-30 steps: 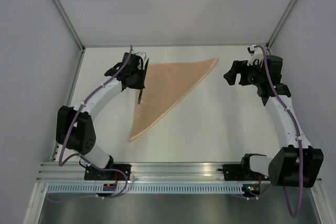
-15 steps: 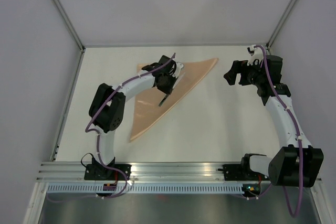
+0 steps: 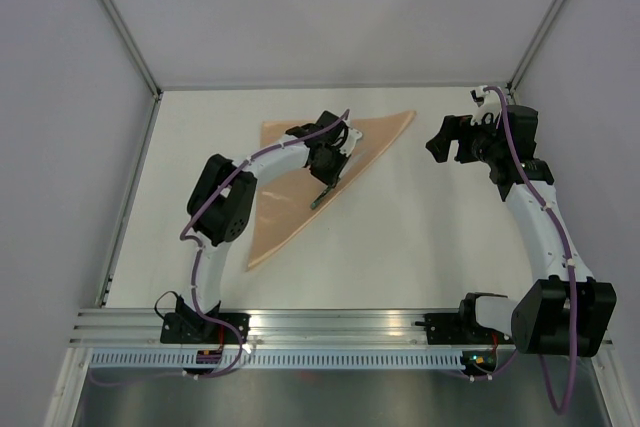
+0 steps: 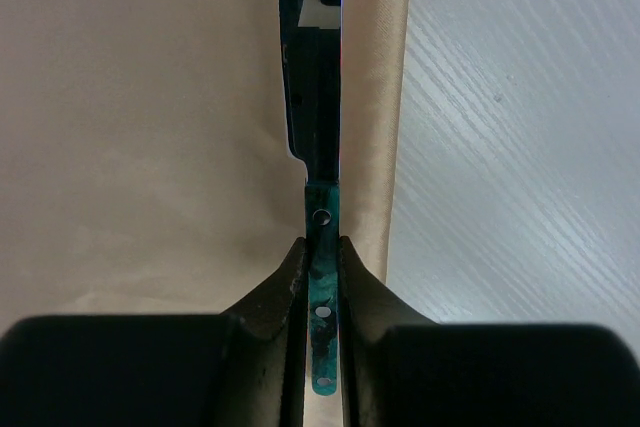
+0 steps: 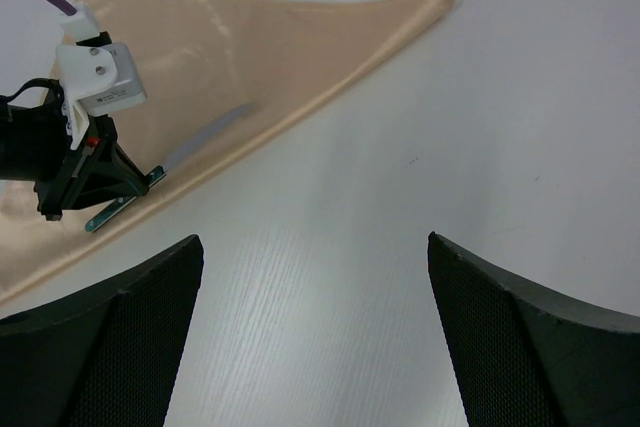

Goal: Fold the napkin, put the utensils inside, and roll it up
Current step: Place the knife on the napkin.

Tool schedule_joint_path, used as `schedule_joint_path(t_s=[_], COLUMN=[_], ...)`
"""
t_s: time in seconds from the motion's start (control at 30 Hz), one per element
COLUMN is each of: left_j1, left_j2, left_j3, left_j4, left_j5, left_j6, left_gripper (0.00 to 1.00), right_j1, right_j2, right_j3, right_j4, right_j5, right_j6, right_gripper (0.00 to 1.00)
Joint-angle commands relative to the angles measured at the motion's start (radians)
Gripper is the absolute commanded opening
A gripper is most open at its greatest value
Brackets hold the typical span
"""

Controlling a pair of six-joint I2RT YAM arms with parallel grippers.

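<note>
L end effector (image 4: 320,259) grips utensil (image 4: 318,147) | set flat on napkin (image 4: 150,97), inside near-right edge, then release | R end effector (image 5: 312,287) wide, empty

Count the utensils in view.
1: a utensil pinched in the left gripper, along the napkin's long edge. Others could be hidden under the napkin.
</note>
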Motion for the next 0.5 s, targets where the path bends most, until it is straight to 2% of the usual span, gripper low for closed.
schedule_joint_path(t_s=[0.0, 0.47], left_j1=[-0.012, -0.022], left_j2=[0.015, 0.051], left_j3=[0.051, 0.066], left_j4=[-0.018, -0.044], left_j5=[0.024, 0.024], left_j6=[0.026, 0.012], left_gripper=[0.02, 0.02], right_j1=[0.000, 0.001], right_j2=[-0.001, 0.001], right_j3=[0.008, 0.007], right_j4=[0.006, 0.007], right_j5=[-0.001, -0.001], right_j6=[-0.002, -0.009], right_gripper=[0.98, 0.98])
